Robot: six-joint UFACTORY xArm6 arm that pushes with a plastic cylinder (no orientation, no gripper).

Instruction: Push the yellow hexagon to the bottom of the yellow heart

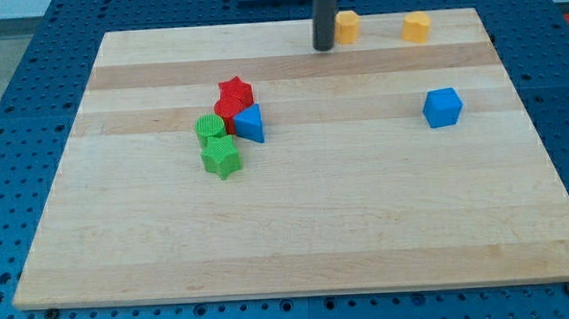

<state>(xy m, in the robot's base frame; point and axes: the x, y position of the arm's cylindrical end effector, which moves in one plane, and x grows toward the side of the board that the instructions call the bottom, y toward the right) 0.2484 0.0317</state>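
Observation:
A yellow block (347,26) that looks like the hexagon sits near the view's top edge of the wooden board (297,236). A second yellow block (415,26), which looks like the heart, sits to its right with a gap between them. My tip (324,47) is just left of the hexagon and slightly below it, close to its left side. I cannot tell whether it touches. The dark rod rises from the tip out of the view's top.
A cluster lies left of centre: a red star (234,89), a red block (227,109), a blue triangle (250,123), a green cylinder (209,129) and a green star (221,157). A blue cube (442,106) sits at the right.

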